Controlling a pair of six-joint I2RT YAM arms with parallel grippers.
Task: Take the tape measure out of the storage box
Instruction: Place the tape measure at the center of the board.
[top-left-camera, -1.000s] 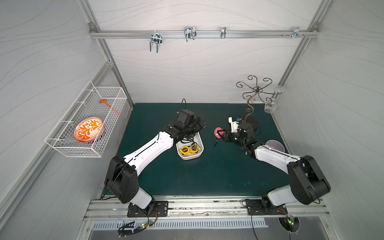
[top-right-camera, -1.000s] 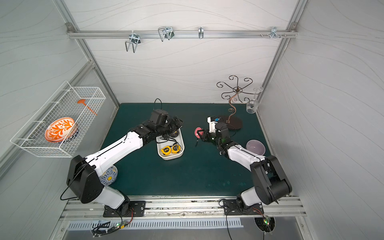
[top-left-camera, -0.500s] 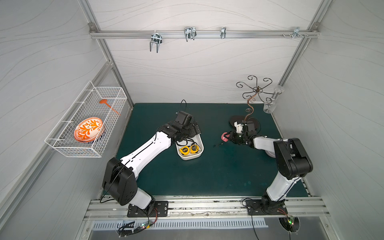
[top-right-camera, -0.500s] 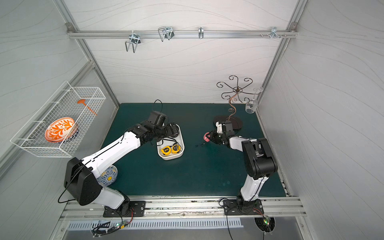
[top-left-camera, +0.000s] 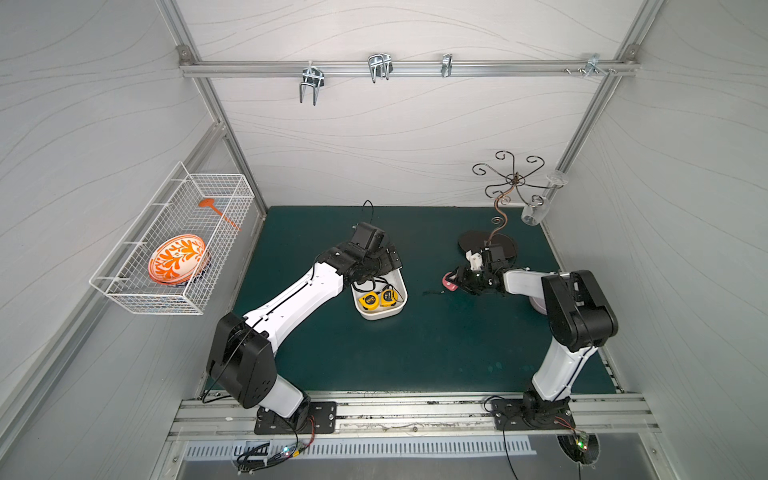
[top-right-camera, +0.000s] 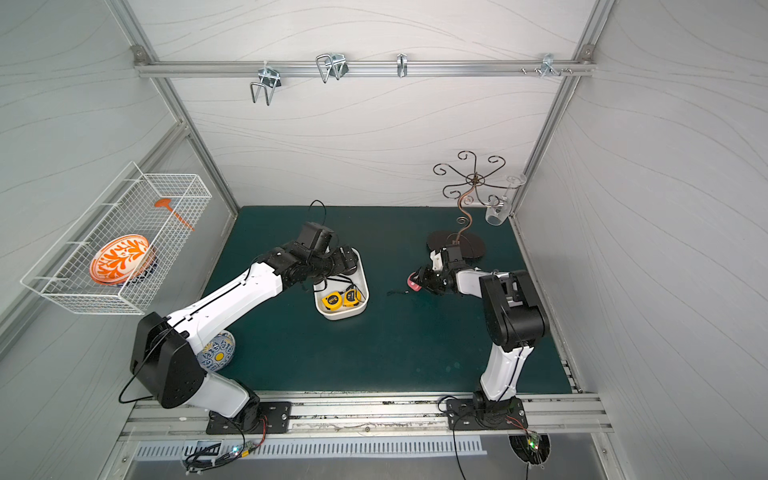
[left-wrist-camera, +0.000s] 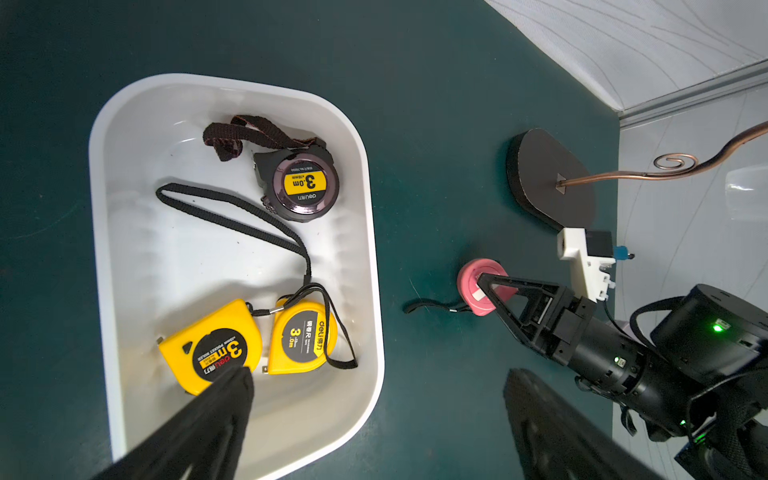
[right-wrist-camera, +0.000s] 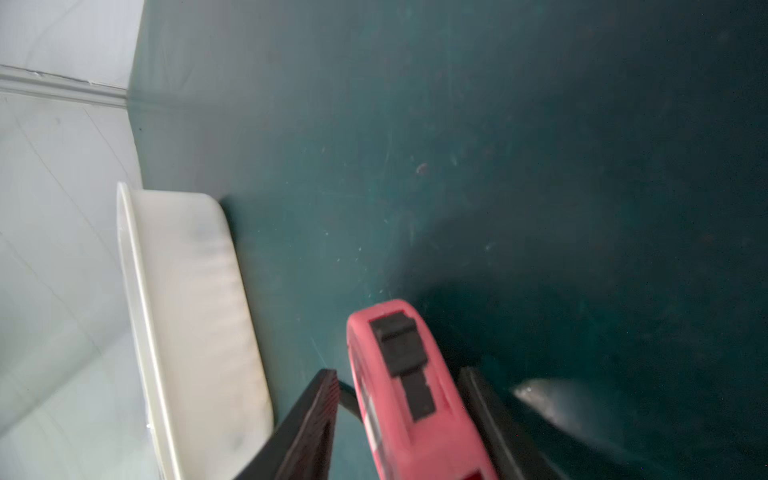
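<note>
Now right gripper (right-wrist-camera: 399, 372) straddles the pink tape measure (right-wrist-camera: 409, 390) on the mat (right-wrist-camera: 498, 166), jaws parted: back straight off, clear of its strap (left-wrist-camera: 432, 307). Left gripper (left-wrist-camera: 378, 376) gapes wide over the storage box (left-wrist-camera: 232, 82).

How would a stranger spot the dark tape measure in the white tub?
On the dark green table mat sits a shallow white plastic tub. Inside, apart from the two yellow tape measures, lies the round dark tape measure: glossy case, yellow label, brown woven strap.

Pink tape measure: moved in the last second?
Yes. In a top view the pink tape measure has shifted rightward, away from the unmoved storage box.
</note>
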